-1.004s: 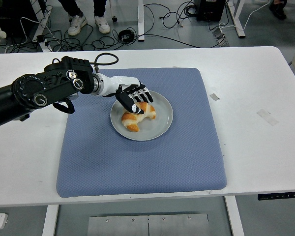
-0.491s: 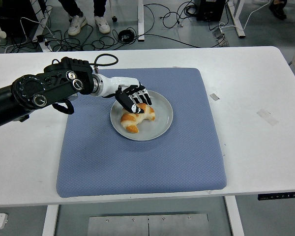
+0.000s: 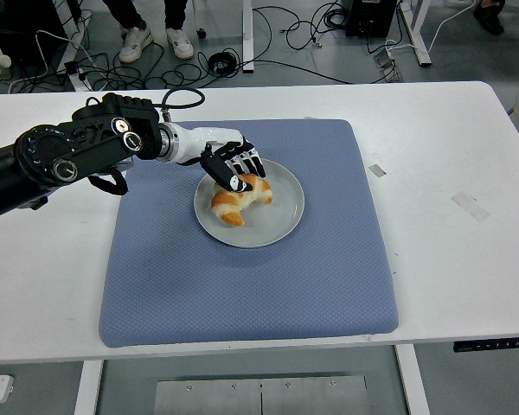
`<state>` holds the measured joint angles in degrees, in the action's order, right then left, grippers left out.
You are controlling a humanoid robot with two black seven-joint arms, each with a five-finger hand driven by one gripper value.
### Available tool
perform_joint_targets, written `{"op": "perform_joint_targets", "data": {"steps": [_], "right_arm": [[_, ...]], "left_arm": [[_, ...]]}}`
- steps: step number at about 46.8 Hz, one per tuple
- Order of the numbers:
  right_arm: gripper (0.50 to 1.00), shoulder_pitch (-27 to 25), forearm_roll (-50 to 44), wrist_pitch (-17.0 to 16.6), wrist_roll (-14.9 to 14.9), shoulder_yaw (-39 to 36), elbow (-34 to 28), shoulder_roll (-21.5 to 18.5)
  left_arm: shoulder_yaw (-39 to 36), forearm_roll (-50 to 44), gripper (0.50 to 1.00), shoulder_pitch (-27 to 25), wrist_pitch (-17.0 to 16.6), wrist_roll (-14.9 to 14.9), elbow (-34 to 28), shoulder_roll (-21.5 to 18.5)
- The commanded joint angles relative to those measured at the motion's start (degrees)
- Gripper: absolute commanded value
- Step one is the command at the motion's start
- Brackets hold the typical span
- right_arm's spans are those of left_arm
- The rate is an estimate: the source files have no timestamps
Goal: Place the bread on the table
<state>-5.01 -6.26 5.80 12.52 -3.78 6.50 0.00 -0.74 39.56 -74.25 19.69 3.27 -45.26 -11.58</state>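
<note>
Left hand (image 3: 234, 166) curls its fingers over the top of the bread (image 3: 238, 196), gripping it on the grey plate (image 3: 281, 223), which sits in the middle of the blue mat (image 3: 242, 285). Compared with a second ago, the bread looks slightly lifted and shifted toward the plate's far-left rim. I'd judge this the pick-up step; next the arm must carry it past the mat to bare table (image 3: 450, 156). Beyond the table, someone's shoes (image 3: 156, 39) show on the floor.

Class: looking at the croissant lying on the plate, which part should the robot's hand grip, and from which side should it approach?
Grip the croissant across its thick middle, from above and the left, where the left hand already is. It lies flat on the plate with tapering ends.
</note>
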Motion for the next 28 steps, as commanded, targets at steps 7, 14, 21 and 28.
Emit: {"op": "perform_joint_targets", "data": {"steps": [7,14,21,28], "right_arm": [[1.0,0.0,0.02,0.0,-0.04,0.0,0.0,0.0],[1.0,0.0,0.02,0.0,0.04,0.0,0.0,0.0],[1.0,0.0,0.02,0.0,-0.04,0.0,0.09,0.0],[1.0,0.0,0.02,0.0,0.04,-0.09,0.18,0.0]], "left_arm": [[1.27,-0.1,0.604,-0.9,0.09,-0.1,0.09,-1.95],[1.35,-0.28,0.604,-1.08,0.0,-0.1,0.17,-3.7],[1.44,-0.28,0.604,-0.99,0.0,-0.19,0.35,-6.08],[2.76,-0.28,0.605,-0.64,0.0,-0.72,1.14,-8.01]]}}
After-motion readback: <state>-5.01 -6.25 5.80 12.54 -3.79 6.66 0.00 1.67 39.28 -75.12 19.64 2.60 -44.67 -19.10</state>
